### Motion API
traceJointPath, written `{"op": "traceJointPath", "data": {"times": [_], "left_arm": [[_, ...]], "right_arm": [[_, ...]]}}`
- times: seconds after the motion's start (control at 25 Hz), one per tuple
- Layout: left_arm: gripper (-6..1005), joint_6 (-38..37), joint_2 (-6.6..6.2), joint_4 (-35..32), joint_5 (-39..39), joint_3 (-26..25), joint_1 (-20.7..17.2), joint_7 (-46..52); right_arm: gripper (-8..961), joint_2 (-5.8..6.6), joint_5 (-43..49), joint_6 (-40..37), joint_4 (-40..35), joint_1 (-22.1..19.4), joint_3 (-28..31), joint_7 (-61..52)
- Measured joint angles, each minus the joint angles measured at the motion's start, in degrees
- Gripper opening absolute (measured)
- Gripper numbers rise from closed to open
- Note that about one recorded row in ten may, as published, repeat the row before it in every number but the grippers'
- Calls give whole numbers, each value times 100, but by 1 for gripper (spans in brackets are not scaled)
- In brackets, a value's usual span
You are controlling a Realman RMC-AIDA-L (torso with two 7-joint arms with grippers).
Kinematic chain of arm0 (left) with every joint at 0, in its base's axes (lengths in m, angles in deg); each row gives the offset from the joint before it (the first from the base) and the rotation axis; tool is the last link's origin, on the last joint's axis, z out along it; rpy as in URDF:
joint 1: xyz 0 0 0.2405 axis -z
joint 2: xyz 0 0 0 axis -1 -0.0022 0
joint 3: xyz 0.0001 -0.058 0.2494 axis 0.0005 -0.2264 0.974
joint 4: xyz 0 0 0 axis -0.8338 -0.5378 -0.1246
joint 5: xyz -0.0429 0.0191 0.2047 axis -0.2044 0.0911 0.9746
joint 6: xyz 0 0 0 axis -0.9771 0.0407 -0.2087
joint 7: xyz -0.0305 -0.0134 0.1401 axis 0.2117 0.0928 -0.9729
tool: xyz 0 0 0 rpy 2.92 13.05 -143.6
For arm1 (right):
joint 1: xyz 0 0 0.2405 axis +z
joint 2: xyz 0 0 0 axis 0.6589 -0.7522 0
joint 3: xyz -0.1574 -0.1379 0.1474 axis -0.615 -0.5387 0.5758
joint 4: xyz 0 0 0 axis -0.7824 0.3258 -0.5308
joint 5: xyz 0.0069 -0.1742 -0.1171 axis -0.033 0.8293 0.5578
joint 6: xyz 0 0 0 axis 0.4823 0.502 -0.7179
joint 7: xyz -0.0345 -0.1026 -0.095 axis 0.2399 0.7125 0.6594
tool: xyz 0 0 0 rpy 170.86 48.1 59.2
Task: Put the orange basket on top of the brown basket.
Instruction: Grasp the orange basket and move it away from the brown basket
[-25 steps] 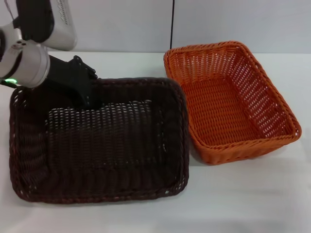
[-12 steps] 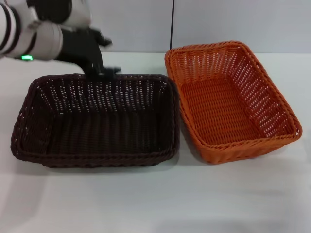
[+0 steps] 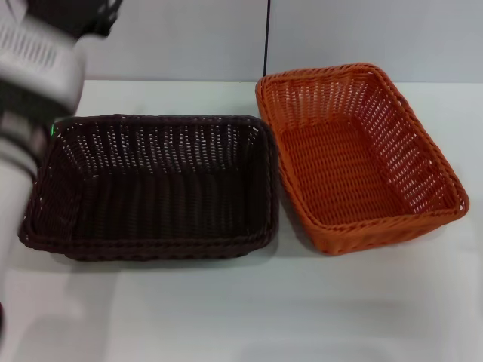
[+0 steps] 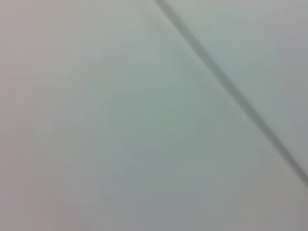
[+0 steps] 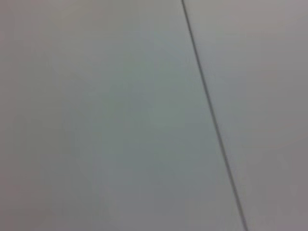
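The brown basket (image 3: 155,185) sits flat on the white table, left of centre in the head view. The orange basket (image 3: 355,154) sits beside it on the right, its near-left rim close to the brown basket's right rim. Both are empty. My left arm (image 3: 34,83) fills the far left edge as a blurred white and black shape above the brown basket's left end; its gripper is out of view. My right gripper is not in view. Both wrist views show only a pale wall with a dark seam.
The white table (image 3: 249,309) stretches in front of both baskets. A pale wall with a dark vertical seam (image 3: 267,38) stands behind the table.
The brown basket, held tilted a second ago, now lies flat on the table. My left arm has let go of it and swung up and to the left, out of the basket.
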Motion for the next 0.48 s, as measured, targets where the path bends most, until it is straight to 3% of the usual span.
{"op": "traceJointPath", "data": {"times": [0.04,0.08,0.12,0.16,0.2,0.24,0.28,0.32,0.36,0.4,0.44,0.48], "left_arm": [[681,-1782,5,-877,429,527,-107,969],[681,-2682,12,-1388,628,734,-148,1487],[681,-3562,19,-1863,746,862,-180,2050],[680,-3562,19,-1863,746,862,-180,2050],[680,-4933,49,-2845,756,1030,-220,3097],[680,-4933,49,-2845,756,1030,-220,3097],[680,-5224,57,-3208,706,1054,-219,3396],[679,-5589,68,-3733,635,1087,-206,3782],[679,-5691,72,-4096,552,1107,-179,3965],[679,-5824,81,-4878,307,1183,-106,4348],[679,-5824,81,-4878,307,1183,-106,4348],[679,-5846,82,-5199,162,1221,-85,4481]], "right_arm": [[816,18,2,-51,-42,104,28,-2],[816,55,3,-152,-123,207,45,-6],[816,105,10,-306,-251,290,53,-11],[816,105,10,-306,-251,290,53,-11],[816,363,103,-900,-809,394,61,-18],[817,363,103,-900,-809,394,61,-18],[817,529,183,-1239,-1153,421,80,-19],[817,798,354,-1929,-1670,427,118,-19],[817,978,476,-2384,-2021,431,172,-19],[817,1386,816,-3797,-3004,414,541,-19],[817,1386,816,-3797,-3004,414,541,-19],[817,1484,995,-4473,-3407,372,795,-17]]}}
